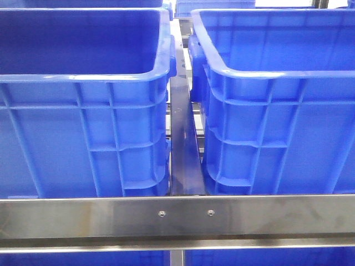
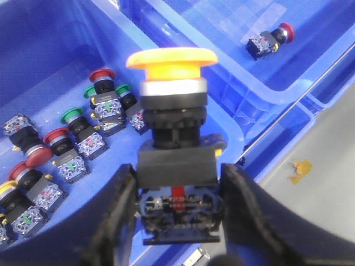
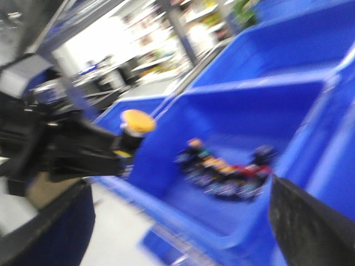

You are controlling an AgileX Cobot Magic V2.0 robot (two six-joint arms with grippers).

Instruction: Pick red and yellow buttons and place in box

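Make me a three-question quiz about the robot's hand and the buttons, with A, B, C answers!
1. What colour is the cap of the button in the left gripper?
A. green
B. yellow
C. white

2. Where is the lone red button?
A. in the other bin
B. on the floor
C. in the gripper

3. The left gripper is:
A. open, empty
B. shut on the yellow button
C. out of view

Answers: 1 B, its cap is yellow. 2 A, it lies alone in that bin. 3 B, both fingers press its base.

Bright, even light — right wrist view smeared with blur, others sharp.
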